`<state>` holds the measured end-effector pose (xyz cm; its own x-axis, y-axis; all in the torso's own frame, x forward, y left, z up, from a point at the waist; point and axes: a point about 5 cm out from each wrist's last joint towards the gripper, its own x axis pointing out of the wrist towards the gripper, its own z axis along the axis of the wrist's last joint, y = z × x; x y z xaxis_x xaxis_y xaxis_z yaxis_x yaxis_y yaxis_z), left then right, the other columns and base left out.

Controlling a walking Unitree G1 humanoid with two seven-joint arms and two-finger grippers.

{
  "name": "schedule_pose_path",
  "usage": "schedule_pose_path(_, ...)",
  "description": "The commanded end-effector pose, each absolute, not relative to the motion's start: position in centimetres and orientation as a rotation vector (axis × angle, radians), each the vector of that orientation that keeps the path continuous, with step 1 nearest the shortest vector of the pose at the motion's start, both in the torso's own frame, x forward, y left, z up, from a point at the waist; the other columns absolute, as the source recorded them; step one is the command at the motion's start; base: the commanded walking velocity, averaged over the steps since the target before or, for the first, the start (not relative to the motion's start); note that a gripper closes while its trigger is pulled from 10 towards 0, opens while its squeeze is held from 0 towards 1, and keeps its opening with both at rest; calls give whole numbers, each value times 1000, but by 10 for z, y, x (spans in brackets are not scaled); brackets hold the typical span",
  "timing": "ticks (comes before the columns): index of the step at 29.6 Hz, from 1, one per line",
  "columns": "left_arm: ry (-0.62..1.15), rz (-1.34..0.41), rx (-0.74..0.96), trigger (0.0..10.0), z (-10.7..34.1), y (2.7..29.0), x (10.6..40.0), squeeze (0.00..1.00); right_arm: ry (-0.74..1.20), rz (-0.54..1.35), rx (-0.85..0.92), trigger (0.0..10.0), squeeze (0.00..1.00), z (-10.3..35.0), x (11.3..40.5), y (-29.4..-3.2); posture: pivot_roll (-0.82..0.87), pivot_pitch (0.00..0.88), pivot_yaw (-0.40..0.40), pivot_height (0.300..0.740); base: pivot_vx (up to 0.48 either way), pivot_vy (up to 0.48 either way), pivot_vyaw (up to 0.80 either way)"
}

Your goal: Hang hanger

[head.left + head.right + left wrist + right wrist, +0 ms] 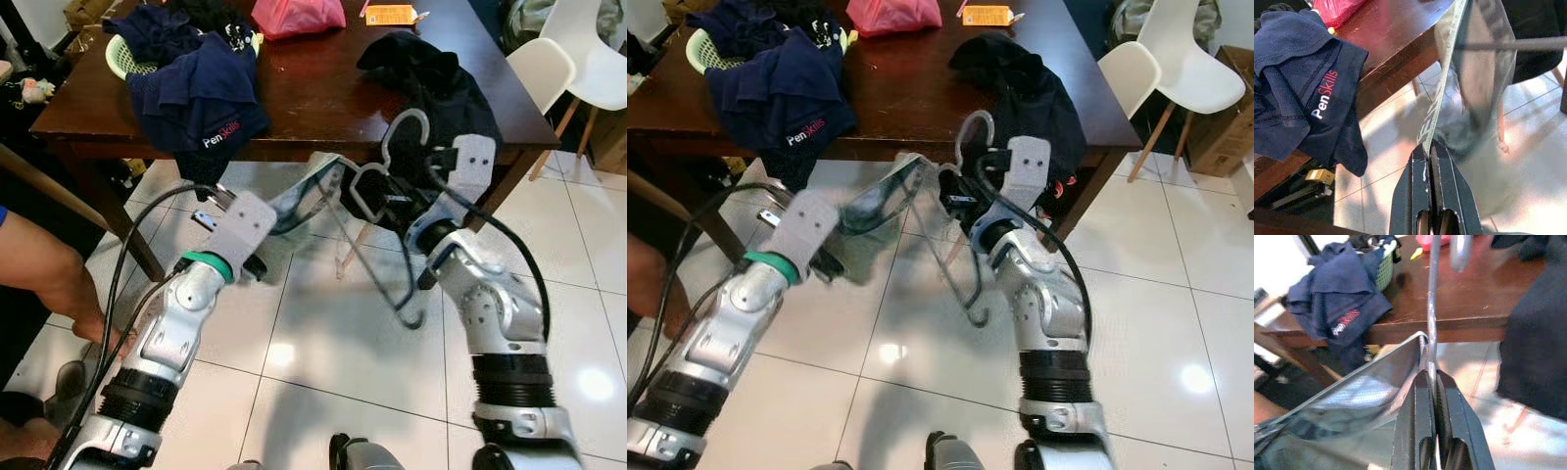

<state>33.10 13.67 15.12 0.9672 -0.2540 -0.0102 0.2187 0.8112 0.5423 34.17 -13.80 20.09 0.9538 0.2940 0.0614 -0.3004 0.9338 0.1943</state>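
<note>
From the head, the right end effector (377, 191) gripped the hanger (392, 211) in front of the table (323, 98), well above the floor. The left end effector (257, 264) pulled a grey cloth (309, 196) sideways, probably to keep it flat so it would go on the hanger. A person's leg (49, 279) was at the left.

From the left wrist, the black fingers (1422, 181) were pinched together on the cloth's edge. A navy shirt (1308, 93) hung off the table.

From the right wrist, the fingers (1422, 416) were squeezed on the thin hanger bar, with the cloth draped beside it.
</note>
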Motion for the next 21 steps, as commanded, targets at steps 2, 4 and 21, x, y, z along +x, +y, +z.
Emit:
schedule_pose_path(2, -79, -173, 551, 10000, 154, 157, 327, 0, -156, 215, -12, 10000, 0, 220, 343, -151, -8, 93, 34, 740, 0, 0, 0)
schedule_pose_path(4, -79, -173, 551, 10000, 154, 157, 327, 0, -156, 215, -12, 10000, 0, 220, 343, -151, -8, 93, 34, 740, 0, 0, 0)
schedule_pose_path(21, -148, 281, 475, 10000, 194, 238, 346, 0, -267, 54, -178, 10000, 0, 248, 340, -168, -6, 90, 39, 740, 0, 0, 0)
